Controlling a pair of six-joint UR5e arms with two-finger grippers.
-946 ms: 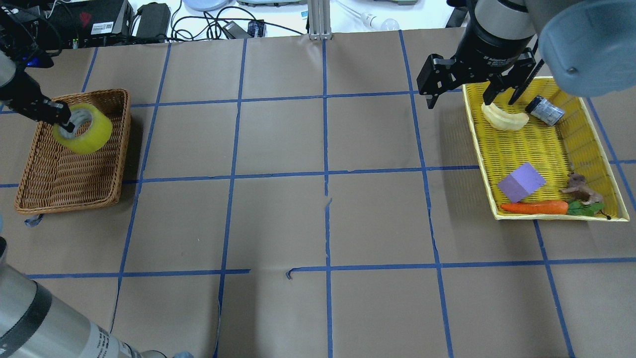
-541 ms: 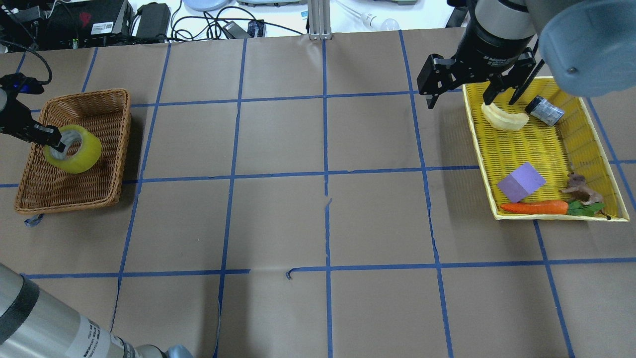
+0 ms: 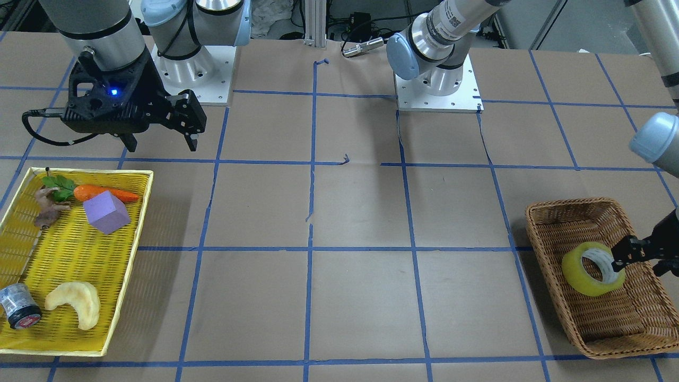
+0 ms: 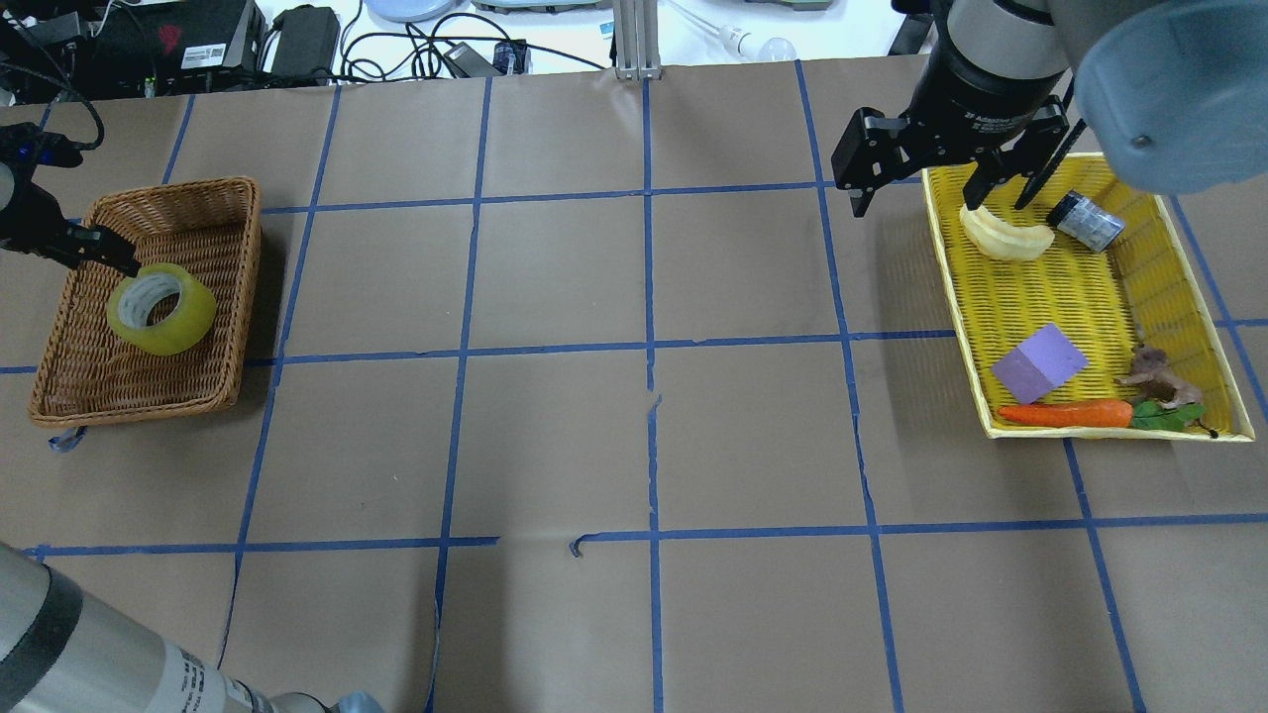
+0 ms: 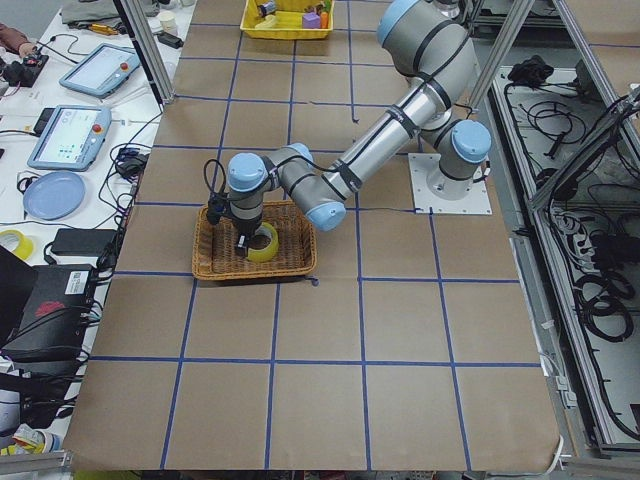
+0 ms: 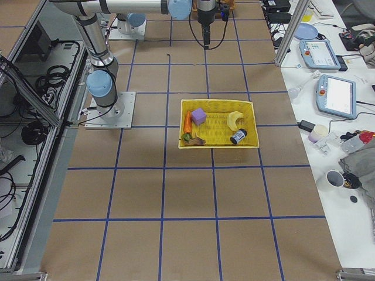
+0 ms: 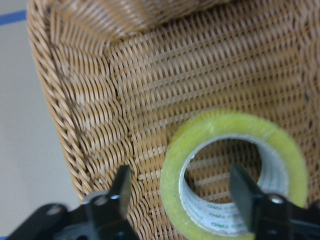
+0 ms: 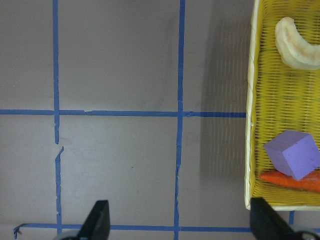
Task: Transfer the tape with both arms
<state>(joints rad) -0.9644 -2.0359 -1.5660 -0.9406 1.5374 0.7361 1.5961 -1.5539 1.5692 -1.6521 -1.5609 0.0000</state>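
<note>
The tape [image 4: 196,313] lies flat on the floor of the wicker basket [image 4: 139,381], at the robot's left end of the bench [image 4: 644,436], with its pale core turned upward. Over it we see the left hand [image 7: 182,180], fingers [image 7: 122,182] apart and clamped on nothing. In the wrist view one finger stands outside the roll's yellow wall and the other sits over the hollow of the core, so the wall lies between them. Far across the bench the right hand [image 3: 160,139] hangs empty with its fingers spread wide, just beside the far corner of the yellow tray [image 4: 1080,287], which holds a purple block [image 4: 1040,361], a carrot [image 4: 1065,413] and other small things. We judge that the left arm's share of the transfer is in hand. From how things lie we can tell that it has just let the roll go. Next the hand needs to rise straight, so the inner finger leaves the core without dragging the roll.
</note>
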